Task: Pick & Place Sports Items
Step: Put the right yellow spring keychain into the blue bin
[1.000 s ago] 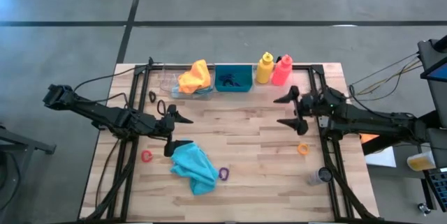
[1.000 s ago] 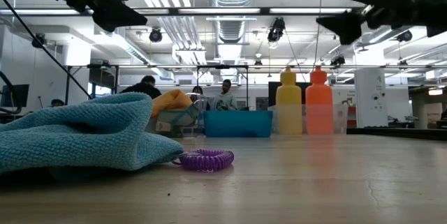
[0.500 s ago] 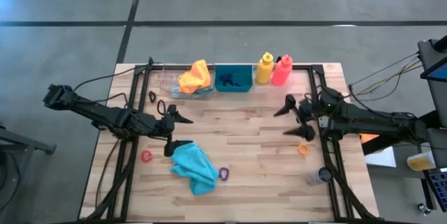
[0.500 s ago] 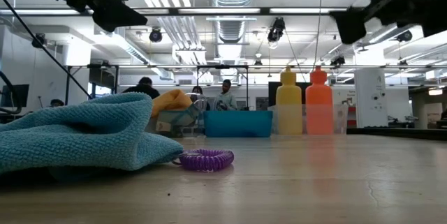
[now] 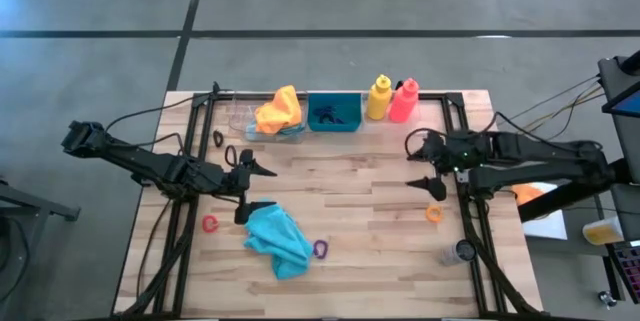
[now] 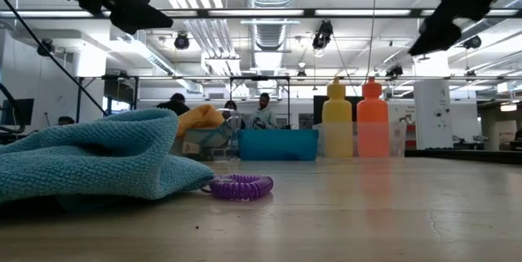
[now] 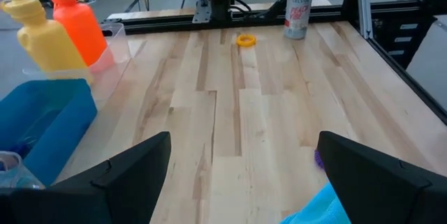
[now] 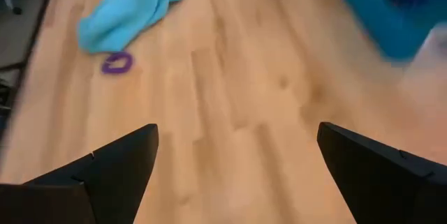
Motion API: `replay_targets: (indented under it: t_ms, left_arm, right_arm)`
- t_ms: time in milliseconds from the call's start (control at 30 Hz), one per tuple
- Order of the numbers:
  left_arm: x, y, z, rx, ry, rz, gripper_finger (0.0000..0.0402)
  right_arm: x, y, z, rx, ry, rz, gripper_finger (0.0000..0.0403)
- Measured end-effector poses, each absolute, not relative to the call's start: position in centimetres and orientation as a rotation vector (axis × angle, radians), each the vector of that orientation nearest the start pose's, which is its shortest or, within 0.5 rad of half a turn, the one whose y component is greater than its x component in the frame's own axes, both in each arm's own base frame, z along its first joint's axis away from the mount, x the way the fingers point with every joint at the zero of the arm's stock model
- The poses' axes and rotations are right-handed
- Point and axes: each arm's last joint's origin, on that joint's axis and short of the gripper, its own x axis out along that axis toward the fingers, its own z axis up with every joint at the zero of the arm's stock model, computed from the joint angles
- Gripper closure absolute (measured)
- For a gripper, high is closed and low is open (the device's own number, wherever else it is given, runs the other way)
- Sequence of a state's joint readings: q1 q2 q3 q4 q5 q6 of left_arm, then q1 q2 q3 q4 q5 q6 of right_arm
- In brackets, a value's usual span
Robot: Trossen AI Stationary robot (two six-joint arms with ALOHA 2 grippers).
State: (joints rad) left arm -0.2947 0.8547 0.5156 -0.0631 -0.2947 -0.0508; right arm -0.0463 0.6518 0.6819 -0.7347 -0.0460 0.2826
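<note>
1. The left gripper (image 5: 254,189) hangs above the tabletop (image 5: 350,201) with its jaws spread wide and nothing between them, just beside the upper edge of the teal cloth (image 5: 278,239).
2. The right gripper (image 5: 422,163) is likewise spread apart and empty, raised over the right part of the tabletop, above and near the orange ring (image 5: 434,213).
3. The teal cloth lies crumpled on the front left part of the tabletop; in the low view it fills the left foreground (image 6: 90,160).
4. The purple ring (image 5: 320,249) lies just beside the right edge of the teal cloth; the low view shows it flat on the wood (image 6: 239,186).
5. The red ring (image 5: 209,224) lies to the left of the teal cloth, near the metal frame.
6. The orange cloth (image 5: 279,110) is heaped over the clear plastic tray (image 5: 240,121) at the back edge, just left of the teal bin (image 5: 334,113).
7. The yellow bottle (image 5: 378,98) and the pink-red bottle (image 5: 403,100) stand upright side by side, right of the teal bin.
8. A metal can (image 5: 459,252) stands near the front right corner.
9. People show in the room beyond the tabletop in the low view.
</note>
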Motion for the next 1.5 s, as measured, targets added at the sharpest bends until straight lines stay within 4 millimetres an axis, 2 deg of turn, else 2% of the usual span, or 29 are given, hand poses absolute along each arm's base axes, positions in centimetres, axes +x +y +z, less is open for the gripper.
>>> replay_targets:
  t_ms: [100,233,333,467,767,1167,1500]
  left_arm:
    - [18.0,-4.6,24.1,0.08,0.374,0.006,0.0035]
    - [18.1,-4.6,24.3,0.105,0.36,0.001,0.0035]
    - [18.1,-4.6,24.4,0.109,0.347,0.0,0.0035]
    - [18.2,-4.6,24.4,0.108,0.341,0.001,0.0035]
    - [18.2,-4.6,24.4,0.107,0.341,0.001,0.0035]
    - [18.2,-4.6,24.4,0.126,0.342,-0.002,0.0035]
    - [18.2,-4.6,24.4,0.127,0.342,-0.002,0.0035]
  right_arm:
    - [12.5,0.0,27.0,0.455,0.814,-0.155,0.0012]
    - [12.0,0.4,25.9,0.642,0.98,-0.276,0.0012]
    - [11.8,0.6,24.7,0.729,1.106,-0.353,0.0012]
    - [12.2,0.9,23.7,0.81,1.17,-0.403,0.0012]
    - [13.2,1.0,21.4,0.799,1.297,-0.464,0.0012]
    - [15.4,2.4,17.6,0.847,1.609,-0.522,0.0012]
    - [16.7,3.9,14.7,0.715,1.783,-0.53,0.0012]
